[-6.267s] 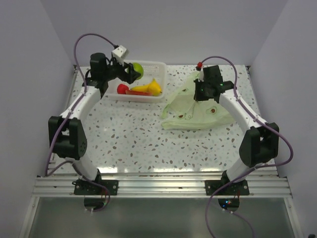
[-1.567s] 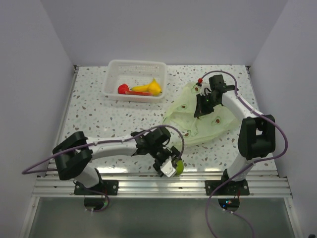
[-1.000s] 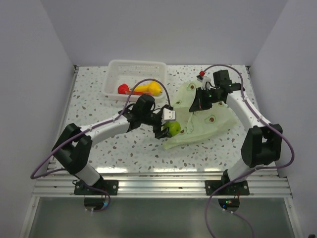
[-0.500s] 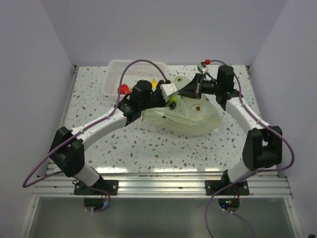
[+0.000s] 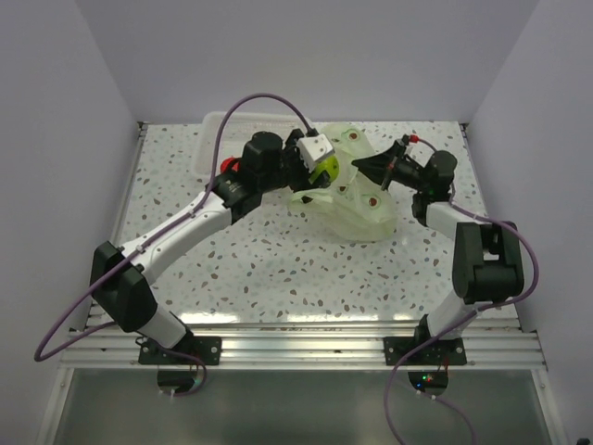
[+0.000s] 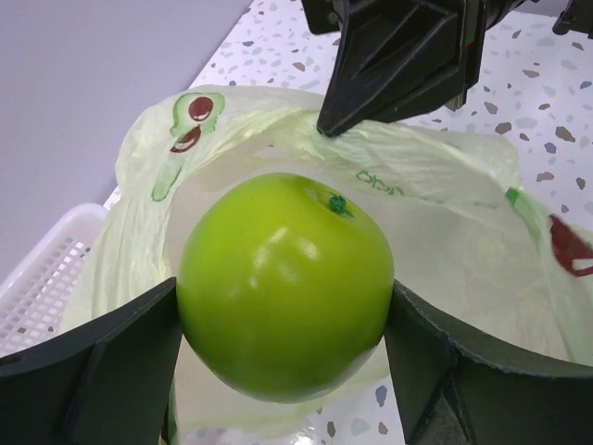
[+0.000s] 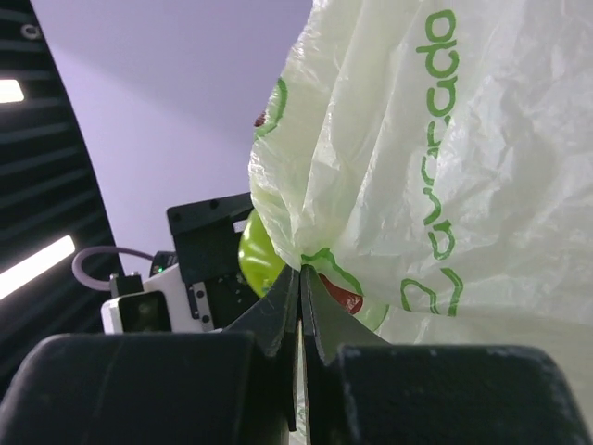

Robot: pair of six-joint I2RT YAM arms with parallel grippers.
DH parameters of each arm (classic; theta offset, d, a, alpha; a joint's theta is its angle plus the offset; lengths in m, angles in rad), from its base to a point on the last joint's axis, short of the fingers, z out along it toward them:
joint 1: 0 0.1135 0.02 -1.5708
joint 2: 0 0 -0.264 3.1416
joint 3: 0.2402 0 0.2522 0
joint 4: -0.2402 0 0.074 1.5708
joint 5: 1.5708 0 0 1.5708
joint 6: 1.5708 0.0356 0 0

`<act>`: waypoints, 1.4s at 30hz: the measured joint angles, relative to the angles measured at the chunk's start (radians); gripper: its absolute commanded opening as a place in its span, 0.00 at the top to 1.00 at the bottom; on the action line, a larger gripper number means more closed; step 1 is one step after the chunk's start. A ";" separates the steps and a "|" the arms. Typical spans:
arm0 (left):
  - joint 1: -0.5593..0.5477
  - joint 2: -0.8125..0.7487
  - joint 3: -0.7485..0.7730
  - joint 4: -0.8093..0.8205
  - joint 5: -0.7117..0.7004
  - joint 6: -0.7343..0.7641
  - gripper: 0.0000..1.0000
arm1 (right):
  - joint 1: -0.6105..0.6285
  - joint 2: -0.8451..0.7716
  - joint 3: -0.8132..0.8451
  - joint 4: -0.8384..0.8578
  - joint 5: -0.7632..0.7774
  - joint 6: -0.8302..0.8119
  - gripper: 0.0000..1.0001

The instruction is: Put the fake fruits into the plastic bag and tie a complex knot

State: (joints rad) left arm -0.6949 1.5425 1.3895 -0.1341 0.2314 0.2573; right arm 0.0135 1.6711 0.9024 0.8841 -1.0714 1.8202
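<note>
**Green apple held at the mouth of a printed carrier bag**

The left gripper (image 5: 320, 171) was clamped on a glossy green apple (image 6: 285, 283); its two dark fingers (image 6: 102, 371) stood wide apart, one pressed to each side of the fruit; the apple filled the gap between them, its stem dimple turned up and away from the wrist.

Just beyond the left fingertips lay the open mouth of the plastic bag (image 5: 357, 199), pale green, thin and crinkled; its rim curved around behind and beneath the apple; whether the fruit had crossed the rim could not be told.

The right gripper (image 7: 299, 278) was closed, its two tips squeezed together on a gathered fold of the bag's edge; the film hung from that pinch and spread out above and to the right of the tips; seen from the left wrist, the pinch sat just past the apple on the far side of the opening.

Green lettering on the bag read "avocado", running sideways up the film beside the right fingertips; a second, partly creased line began "avo"; halved avocados with brown stones were printed near the rim.

Behind the left arm stood a white basket (image 6: 37, 269) on the speckled table (image 5: 278, 260); a small red fruit (image 5: 230, 165) showed at the arm's edge.
</note>
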 measured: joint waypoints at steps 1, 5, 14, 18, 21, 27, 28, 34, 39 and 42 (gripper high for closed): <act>0.001 0.002 0.000 -0.006 0.000 0.000 0.63 | 0.006 0.000 0.000 0.031 0.008 0.022 1.00; 0.013 0.005 0.000 -0.029 -0.001 -0.001 0.63 | 0.045 -0.002 0.000 0.145 0.050 0.103 1.00; 0.025 0.036 0.053 -0.090 0.004 -0.003 0.51 | 0.051 -0.012 -0.057 0.316 0.148 0.162 1.00; 0.025 0.135 0.146 -0.092 0.018 0.000 0.49 | 0.021 -0.011 -0.129 0.312 0.168 0.170 1.00; 0.025 0.219 0.176 -0.087 0.031 0.000 0.49 | 0.016 -0.011 -0.130 0.322 0.175 0.171 1.00; 0.024 0.350 0.193 -0.076 0.058 -0.013 0.29 | 0.017 -0.011 -0.130 0.322 0.184 0.171 1.00; 0.024 0.362 0.193 -0.071 0.063 -0.016 0.20 | 0.017 -0.011 -0.130 0.322 0.184 0.171 1.00; 0.025 0.357 0.183 -0.017 0.103 -0.034 0.00 | 0.003 -0.011 -0.130 0.320 0.183 0.172 1.00; 0.042 0.268 0.116 -0.007 0.165 -0.029 0.00 | -0.009 -0.011 -0.130 0.317 0.183 0.174 1.00; 0.081 0.200 0.076 -0.006 0.223 -0.026 0.00 | -0.009 -0.011 -0.130 0.310 0.182 0.175 1.00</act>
State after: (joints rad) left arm -0.6136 1.7420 1.4651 -0.1406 0.4541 0.2317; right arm 0.0044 1.6600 0.7723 1.1942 -0.8898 1.9949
